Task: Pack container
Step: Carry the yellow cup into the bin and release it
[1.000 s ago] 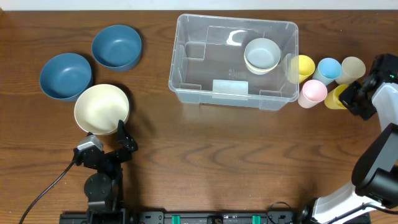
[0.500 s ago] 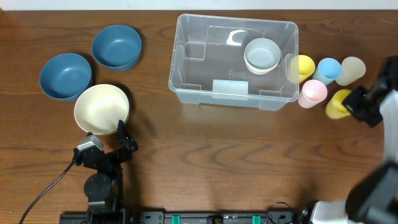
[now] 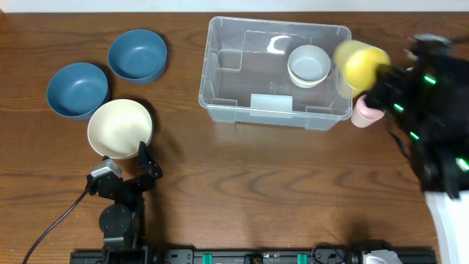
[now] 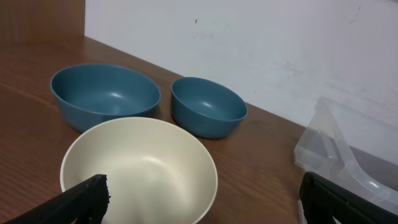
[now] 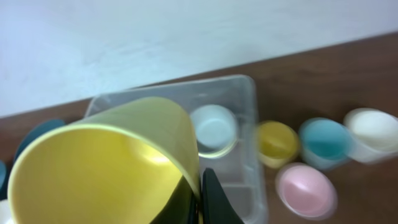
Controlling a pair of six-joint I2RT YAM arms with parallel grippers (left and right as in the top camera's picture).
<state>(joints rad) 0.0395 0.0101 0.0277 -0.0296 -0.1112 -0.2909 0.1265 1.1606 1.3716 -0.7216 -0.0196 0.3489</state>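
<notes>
The container (image 3: 220,81) is a large clear bin at the table's middle back, with a pale bowl (image 3: 308,64) inside its right half. My right gripper (image 3: 375,79) is shut on the rim of a yellow cup (image 3: 359,61) and holds it in the air over the container's right end. In the right wrist view the yellow cup (image 5: 106,162) fills the lower left, pinched by the fingers (image 5: 202,199), with the container (image 5: 239,99) below. My left gripper (image 3: 146,163) is open and empty beside a cream bowl (image 3: 120,128). Its fingers (image 4: 205,208) straddle the cream bowl's (image 4: 140,165) near side.
Two blue bowls (image 3: 137,54) (image 3: 77,89) lie at the back left. A pink cup (image 3: 363,112) stands right of the container. The right wrist view shows a second yellow cup (image 5: 277,142), a blue cup (image 5: 326,142), a white cup (image 5: 373,130) and the pink cup (image 5: 305,190).
My right gripper has lifted the yellow cup off the table at the right and carried it left, up over the container's right end. The left arm has not moved.
</notes>
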